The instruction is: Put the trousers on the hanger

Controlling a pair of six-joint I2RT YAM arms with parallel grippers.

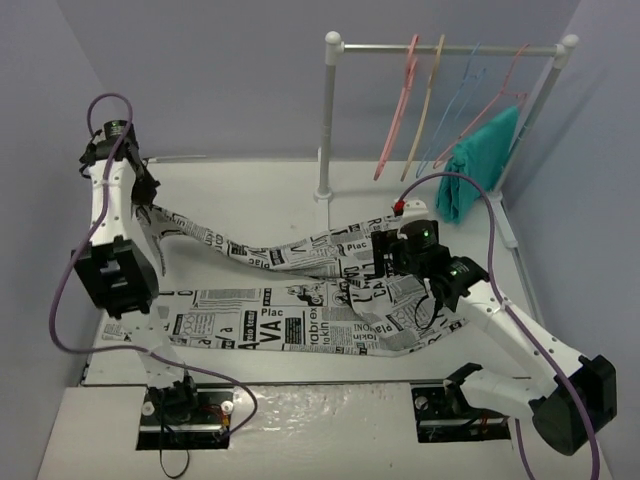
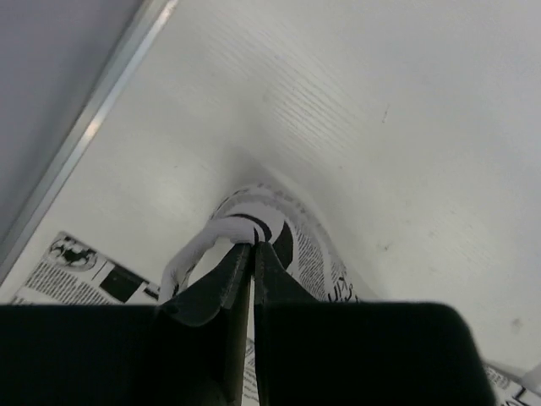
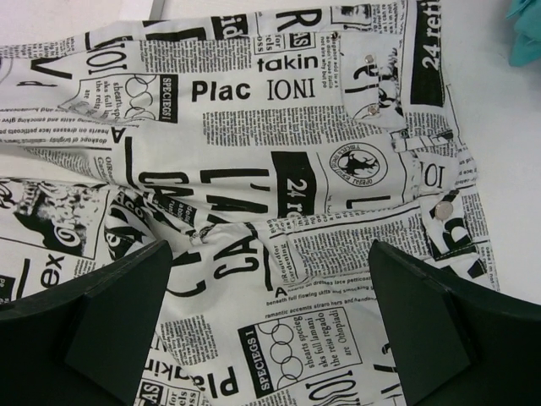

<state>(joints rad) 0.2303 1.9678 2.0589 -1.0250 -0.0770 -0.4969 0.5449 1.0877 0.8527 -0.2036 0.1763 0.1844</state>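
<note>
The trousers [image 1: 300, 300], white with black newspaper print, lie spread across the table [image 1: 250, 185]. My left gripper [image 1: 150, 208] is at the far left, shut on the end of one leg. In the left wrist view the gripper [image 2: 253, 245] pinches a fold of the printed cloth [image 2: 254, 222]. My right gripper [image 1: 385, 260] hangs open just above the waist part, and in the right wrist view it [image 3: 270, 254] has nothing between its jaws above the cloth [image 3: 279, 178]. The pink hanger [image 1: 398, 110] hangs on the rail at the back right.
The rail [image 1: 450, 48] on its white posts also holds a tan hanger [image 1: 425, 100], a blue wire hanger [image 1: 455, 105] and a thin pink hanger carrying a teal garment [image 1: 480, 165]. A metal strip [image 2: 84, 135] edges the table's left side.
</note>
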